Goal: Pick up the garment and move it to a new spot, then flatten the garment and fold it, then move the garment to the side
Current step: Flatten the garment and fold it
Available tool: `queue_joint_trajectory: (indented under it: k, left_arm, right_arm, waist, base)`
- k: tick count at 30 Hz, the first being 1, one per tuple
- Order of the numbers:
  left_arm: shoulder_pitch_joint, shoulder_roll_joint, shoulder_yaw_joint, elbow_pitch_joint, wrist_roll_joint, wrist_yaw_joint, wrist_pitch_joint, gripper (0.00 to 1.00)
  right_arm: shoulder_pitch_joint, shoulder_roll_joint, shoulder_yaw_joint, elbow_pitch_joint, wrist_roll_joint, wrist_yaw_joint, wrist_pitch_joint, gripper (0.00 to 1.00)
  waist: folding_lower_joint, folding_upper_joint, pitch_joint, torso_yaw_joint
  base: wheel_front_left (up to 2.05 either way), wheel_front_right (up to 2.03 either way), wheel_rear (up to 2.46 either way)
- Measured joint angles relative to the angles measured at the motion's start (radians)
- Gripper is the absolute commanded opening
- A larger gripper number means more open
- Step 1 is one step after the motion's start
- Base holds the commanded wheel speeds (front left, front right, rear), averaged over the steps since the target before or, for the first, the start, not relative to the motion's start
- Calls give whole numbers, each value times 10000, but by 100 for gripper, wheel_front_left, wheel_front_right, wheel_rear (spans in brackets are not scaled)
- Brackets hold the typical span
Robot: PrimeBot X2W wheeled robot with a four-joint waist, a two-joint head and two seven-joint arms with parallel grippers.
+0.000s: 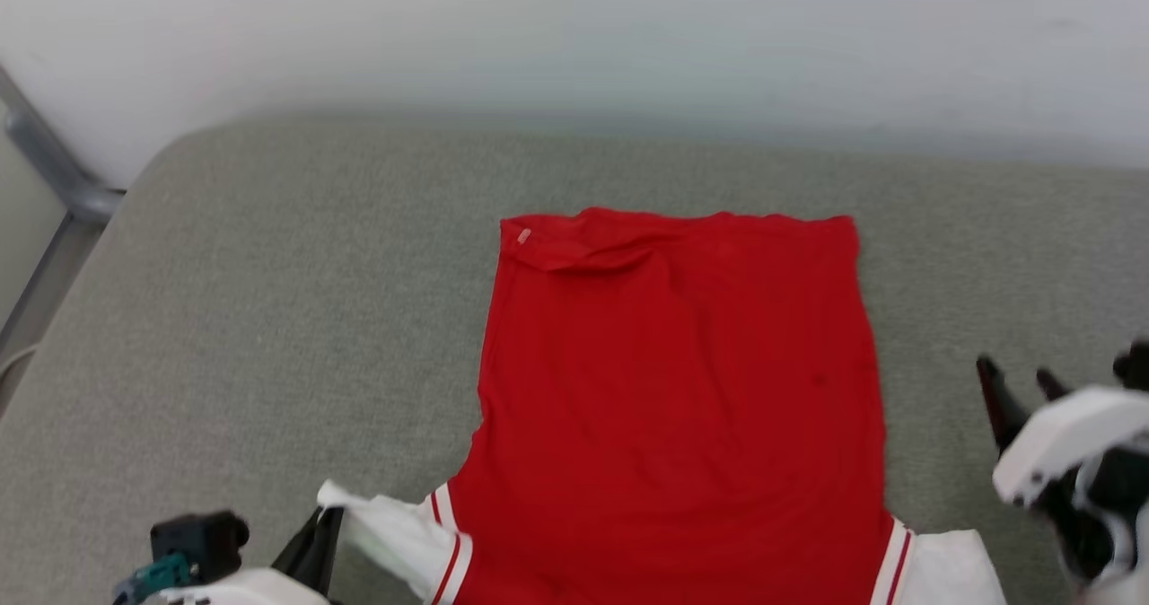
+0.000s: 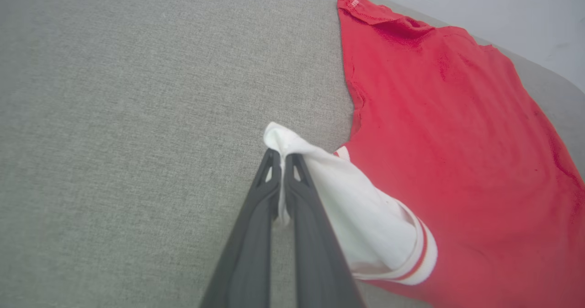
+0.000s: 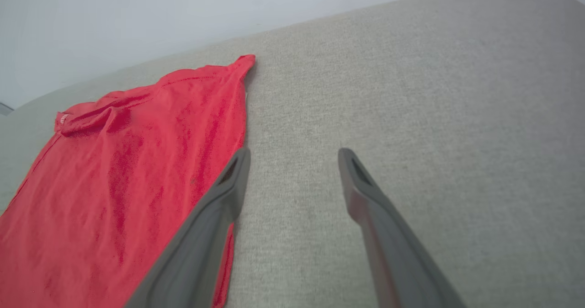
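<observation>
On grey upholstery (image 1: 269,318), red jersey (image 1: 682,390) lies spread flat. Fingers of left gripper (image 2: 282,155) clamped on tip of white sleeve (image 2: 361,207); red body lies to their right. Fingers of right gripper (image 3: 292,155) apart, holding nothing; jersey's side edge just beside the left one.

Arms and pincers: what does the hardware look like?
The left pincer and right pincer each have two long dark grey fingers, tapering, with triangular cut-outs near the tips. The wrist shells are white; the left wrist carries a black block and a teal fitting.
</observation>
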Motion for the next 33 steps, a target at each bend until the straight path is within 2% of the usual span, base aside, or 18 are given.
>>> queue_joint_trajectory:
  k: [5,15,20,27,28,29,30,33]
  left_arm:
    - [-975,-242,-173,-242,330,-412,-224,0]
    - [-2592,-895,-571,-159,736,-1333,-654,0]
    - [-3057,-1124,-665,67,817,-1661,-851,0]
    - [-3243,-1348,-717,389,815,-1843,-1030,0]
    - [-3246,-1360,-725,437,813,-1845,-1051,0]
    - [-3251,-1367,-725,477,811,-1848,-1057,0]
    - [-3263,-1371,-725,516,805,-1852,-1058,0]
    - [-3293,-1373,-702,581,765,-1847,-1089,0]
  right_arm:
    - [-2291,-665,36,1327,-82,2,1175,100]
    - [-5976,-1536,295,2844,-963,0,3122,100]
    - [-6891,-1697,324,3515,-1448,0,4015,100]
    - [-7255,-1733,-48,4182,-1941,8,5127,100]
    - [-7295,-1728,-82,4232,-1983,8,5304,53]
    - [-7302,-1718,-128,4255,-2031,8,5425,18]
    - [-7310,-1685,-209,4268,-2029,8,5499,0]
    - [-7291,-1699,-161,4347,-2190,4,5651,0]
  waist:
    - [1,0,889,402]
    - [2,0,2747,1547]
    - [2,0,3502,2082]
    - [-1,-1,4049,2463]
    - [-2,0,4056,2458]
    - [-2,0,4050,2449]
    - [-2,0,4042,2442]
    - [-2,0,3960,2392]
  base:
    - [0,0,0]
    - [0,0,0]
    - [0,0,0]
    - [0,0,0]
    - [0,0,0]
    - [0,0,0]
    - [0,0,0]
    - [0,0,0]
